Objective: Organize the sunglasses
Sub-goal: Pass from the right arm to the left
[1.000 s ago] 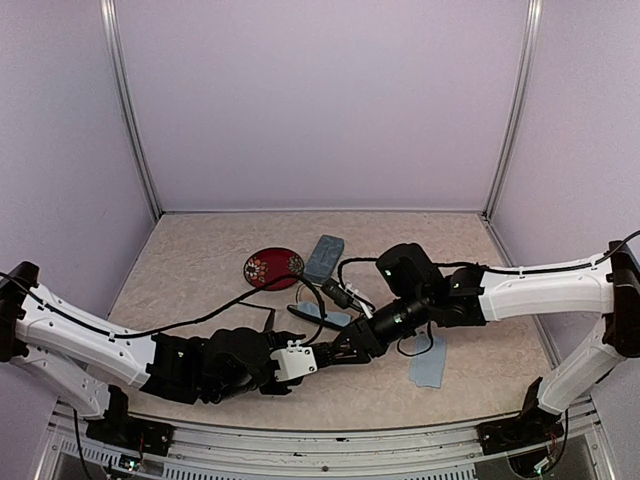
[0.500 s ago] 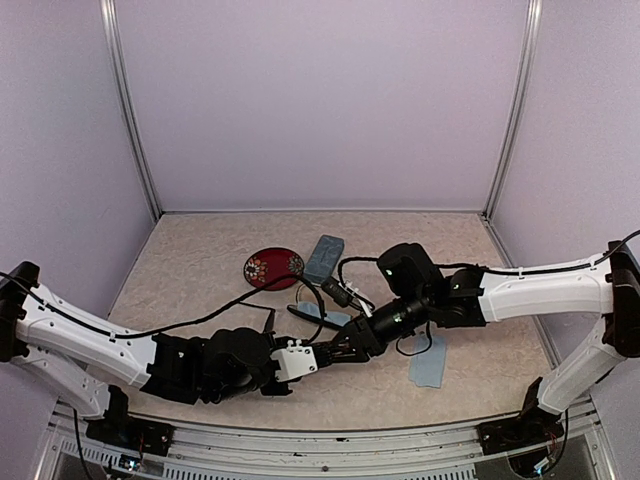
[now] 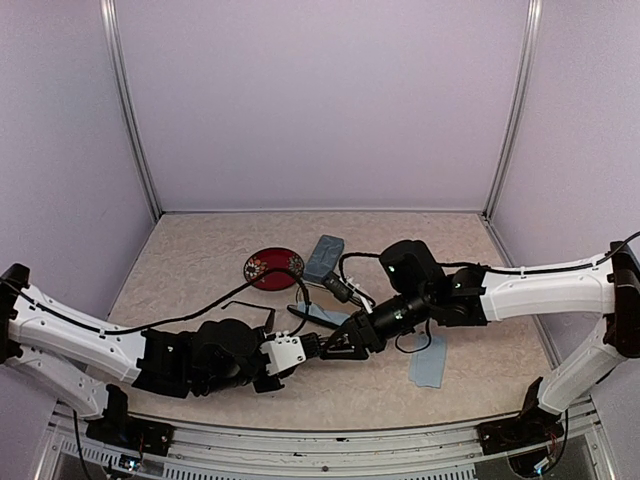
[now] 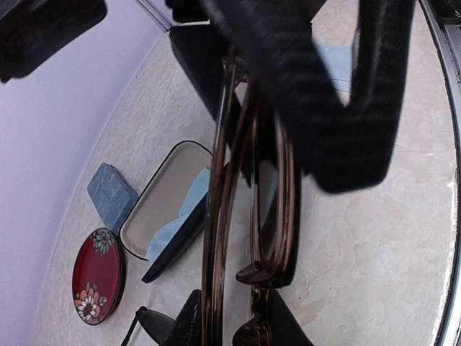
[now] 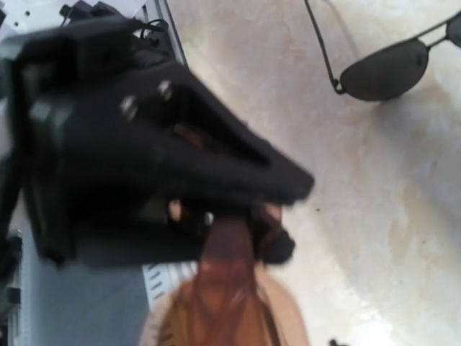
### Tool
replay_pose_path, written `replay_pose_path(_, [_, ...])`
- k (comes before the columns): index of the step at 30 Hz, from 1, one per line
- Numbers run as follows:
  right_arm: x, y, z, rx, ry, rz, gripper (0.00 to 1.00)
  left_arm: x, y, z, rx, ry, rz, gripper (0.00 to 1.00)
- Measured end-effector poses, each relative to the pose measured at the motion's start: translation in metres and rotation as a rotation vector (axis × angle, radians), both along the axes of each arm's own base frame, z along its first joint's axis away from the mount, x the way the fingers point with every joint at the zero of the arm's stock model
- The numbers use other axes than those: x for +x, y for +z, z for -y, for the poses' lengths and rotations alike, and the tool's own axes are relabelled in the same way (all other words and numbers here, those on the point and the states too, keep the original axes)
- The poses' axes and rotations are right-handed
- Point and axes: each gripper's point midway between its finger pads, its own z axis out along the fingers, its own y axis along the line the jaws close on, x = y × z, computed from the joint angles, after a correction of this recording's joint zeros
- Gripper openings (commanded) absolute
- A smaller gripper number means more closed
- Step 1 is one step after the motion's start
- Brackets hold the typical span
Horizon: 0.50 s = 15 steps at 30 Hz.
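Note:
The reddish-brown sunglasses point(image 4: 270, 216) are folded and held above the table, and my left gripper point(image 4: 230, 321) is shut on their lower end. In the top view the left gripper point(image 3: 303, 347) and right gripper point(image 3: 336, 344) meet tip to tip over the front middle of the table. The right gripper's black fingers point(image 4: 302, 86) straddle the far end of the same pair, and their grip is unclear. The right wrist view is blurred and shows the brown frame point(image 5: 230, 281) close up. The thin black-framed sunglasses point(image 5: 389, 68) point(image 3: 250, 308) lie unfolded on the table, left of the grippers.
An open black case point(image 4: 169, 194) with a blue cloth inside point(image 3: 318, 316) lies just behind the grippers. Farther back are a blue-grey case point(image 3: 324, 257) and a red flowered plate point(image 3: 272, 267). A loose blue cloth point(image 3: 428, 362) lies under the right arm.
The left gripper's jaws have narrowed onto the brown sunglasses. Both grippers have stayed nearly in place.

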Motion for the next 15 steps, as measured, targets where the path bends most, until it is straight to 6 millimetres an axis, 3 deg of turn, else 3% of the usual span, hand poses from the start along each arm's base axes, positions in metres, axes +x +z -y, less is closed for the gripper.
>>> replay_pose_path(1, [0.000,0.001,0.001,0.003,0.000,0.005,0.70,0.001,0.000,-0.004,-0.007,0.005,-0.010,0.23])
replay_pose_path(4, [-0.001,0.002,0.005,0.009,0.011,0.034,0.77,0.006,0.004,-0.013,-0.043,0.022,-0.041,0.24])
replay_pose_path(7, [-0.001,0.006,0.009,0.011,0.017,0.081,0.80,0.010,0.012,-0.017,-0.092,0.023,-0.084,0.24])
replay_pose_path(15, [0.015,0.040,0.027,0.032,-0.051,0.325,0.82,0.014,0.024,-0.026,-0.205,0.014,-0.241,0.26])
